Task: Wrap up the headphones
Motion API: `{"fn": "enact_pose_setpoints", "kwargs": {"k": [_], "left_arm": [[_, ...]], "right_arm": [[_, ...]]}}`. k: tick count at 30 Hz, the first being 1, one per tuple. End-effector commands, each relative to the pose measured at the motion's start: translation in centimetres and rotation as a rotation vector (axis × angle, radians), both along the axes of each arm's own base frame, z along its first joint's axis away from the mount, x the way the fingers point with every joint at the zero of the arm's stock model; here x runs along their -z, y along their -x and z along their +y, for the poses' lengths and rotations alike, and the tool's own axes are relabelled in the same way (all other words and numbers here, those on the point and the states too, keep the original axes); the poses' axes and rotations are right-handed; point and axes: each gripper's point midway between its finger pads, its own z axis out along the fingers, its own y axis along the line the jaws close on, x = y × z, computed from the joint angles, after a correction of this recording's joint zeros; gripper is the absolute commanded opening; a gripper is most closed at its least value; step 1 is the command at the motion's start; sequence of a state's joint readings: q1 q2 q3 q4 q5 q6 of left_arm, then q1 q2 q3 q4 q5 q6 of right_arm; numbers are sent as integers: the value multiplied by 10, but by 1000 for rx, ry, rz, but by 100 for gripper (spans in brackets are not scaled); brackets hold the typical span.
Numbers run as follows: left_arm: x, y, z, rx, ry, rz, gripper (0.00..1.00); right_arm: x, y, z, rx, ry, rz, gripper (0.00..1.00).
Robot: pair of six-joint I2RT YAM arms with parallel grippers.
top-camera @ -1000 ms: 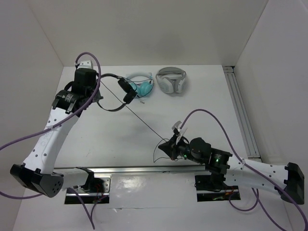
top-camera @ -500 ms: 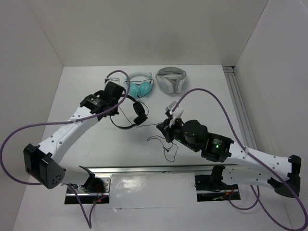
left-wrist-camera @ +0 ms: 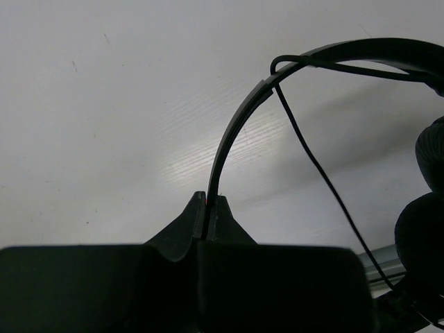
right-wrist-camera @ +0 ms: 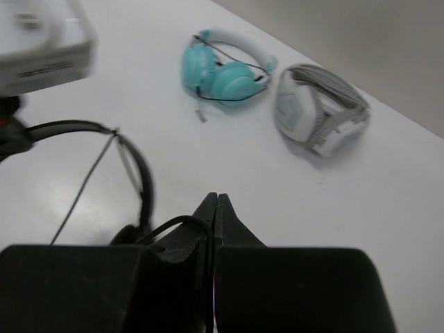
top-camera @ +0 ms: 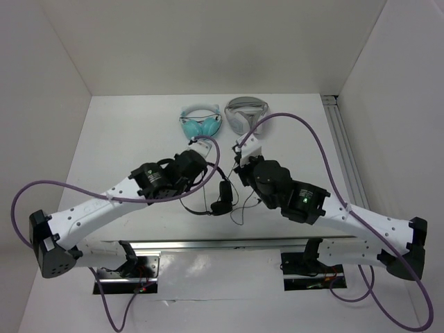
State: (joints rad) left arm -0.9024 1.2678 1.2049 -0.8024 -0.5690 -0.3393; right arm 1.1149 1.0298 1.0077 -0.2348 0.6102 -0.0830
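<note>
The black headphones (top-camera: 222, 198) hang between my two grippers over the middle of the table. My left gripper (top-camera: 193, 190) is shut on the thin headband (left-wrist-camera: 239, 128), which arcs up and to the right, with the earcups (left-wrist-camera: 424, 222) at the right edge of the left wrist view. My right gripper (top-camera: 238, 171) is shut on the thin black cable (right-wrist-camera: 182, 222), which loops out of its jaws. The cable (left-wrist-camera: 319, 177) also runs from the headband down past the earcups. The headphones also show in the right wrist view (right-wrist-camera: 139, 182), left of the jaws.
Teal headphones (top-camera: 201, 125) and white-grey headphones (top-camera: 246, 116) lie at the back of the table; both also show in the right wrist view (right-wrist-camera: 223, 69) (right-wrist-camera: 319, 111). A metal rail (top-camera: 347, 159) runs along the right side. The two arms are close together at the centre.
My left gripper has carried the headphones from the back left toward the near centre. My right gripper has moved up and back with the cable, so the taut cable has gone slack.
</note>
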Motion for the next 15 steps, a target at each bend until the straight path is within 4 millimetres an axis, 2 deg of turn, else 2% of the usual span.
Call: {"fn": "enact_pose_setpoints", "kwargs": {"k": [1, 2, 4, 5, 7, 9, 11, 13, 14, 15], "left_arm": [[-13, 12, 4, 18, -18, -56, 0], [-11, 17, 3, 25, -21, -47, 0], [-9, 28, -5, 67, -19, -34, 0], [-6, 33, -6, 86, -28, -18, 0], [-6, 42, -13, 128, -17, 1, 0], [-7, 52, -26, 217, 17, 31, 0], [-8, 61, -37, 279, 54, 59, 0], [-14, 70, -44, 347, 95, 60, 0], [-17, 81, -56, 414, 138, 78, 0], [-20, 85, -59, 455, 156, 80, 0]], "right_arm": [[-35, -23, -43, 222, -40, -113, 0], [-44, -27, -51, 253, -56, -141, 0], [-48, -32, -58, 293, -60, -162, 0], [-58, -35, -61, 307, -79, -185, 0], [-73, -37, -61, 301, -116, -209, 0], [-83, -38, -57, 262, -116, -225, 0], [-85, -36, -37, 144, -117, -228, 0], [-92, -34, -28, 59, -131, -257, 0], [-85, -33, -22, 25, -105, -256, 0], [-84, -37, -21, 20, -106, -257, 0]]}}
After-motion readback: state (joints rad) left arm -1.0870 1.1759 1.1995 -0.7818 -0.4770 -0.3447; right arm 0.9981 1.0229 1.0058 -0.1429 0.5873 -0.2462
